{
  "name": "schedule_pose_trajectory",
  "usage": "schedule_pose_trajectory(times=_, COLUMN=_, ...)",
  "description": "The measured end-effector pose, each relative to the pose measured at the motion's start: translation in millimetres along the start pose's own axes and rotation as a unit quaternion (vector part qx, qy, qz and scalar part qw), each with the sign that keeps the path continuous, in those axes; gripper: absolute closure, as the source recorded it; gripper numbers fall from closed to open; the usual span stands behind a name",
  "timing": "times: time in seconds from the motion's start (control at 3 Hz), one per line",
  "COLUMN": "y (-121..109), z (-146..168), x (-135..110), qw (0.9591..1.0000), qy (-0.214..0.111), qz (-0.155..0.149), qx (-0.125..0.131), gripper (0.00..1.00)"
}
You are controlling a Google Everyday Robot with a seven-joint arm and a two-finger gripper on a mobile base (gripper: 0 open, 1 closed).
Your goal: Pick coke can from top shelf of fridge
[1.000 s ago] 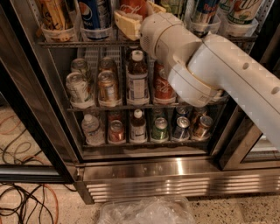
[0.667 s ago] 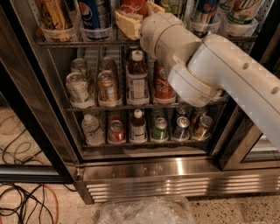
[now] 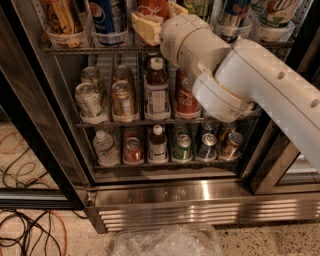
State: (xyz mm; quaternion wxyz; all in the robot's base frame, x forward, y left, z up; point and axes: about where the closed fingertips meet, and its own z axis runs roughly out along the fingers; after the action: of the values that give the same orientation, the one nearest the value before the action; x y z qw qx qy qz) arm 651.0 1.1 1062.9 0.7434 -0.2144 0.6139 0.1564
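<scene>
The fridge (image 3: pixel 165 197) frames the robot's white arm (image 3: pixel 270 85), stretched to the top shelf (image 3: pixel 85 50), where the gripper (image 3: pixel 159 16) sits around the red coke can (image 3: pixel 151 6). Whether it has clamped cannot be told. The can is not yet lifted out.

Only one view. Looks from in front of the fridge (image 3: pixel 165 197), from high up, tilted down and inward. Stands close: cuts the top shelf (image 3: pixel 85 50) at the upper edge, takes in the floor (image 3: pixel 270 240) at the lower. Looks along the arm (image 3: pixel 260 85) from behind, entering from the right and ending in the pincer (image 3: pixel 159 21) at the top shelf, by the coke can (image 3: pixel 152 7).
</scene>
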Motion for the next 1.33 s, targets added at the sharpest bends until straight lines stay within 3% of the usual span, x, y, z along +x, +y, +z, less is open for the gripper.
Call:
schedule_pose_trajectory(times=0.67, y=-2, z=-6, x=-15, qw=0.9998, qy=-0.017, qz=-0.012, qx=0.001, gripper=1.0)
schedule_pose_trajectory(times=1.33, y=2, z=-19, x=-53, qw=0.9975, qy=-0.056, qz=-0.041, qx=-0.011, gripper=1.0)
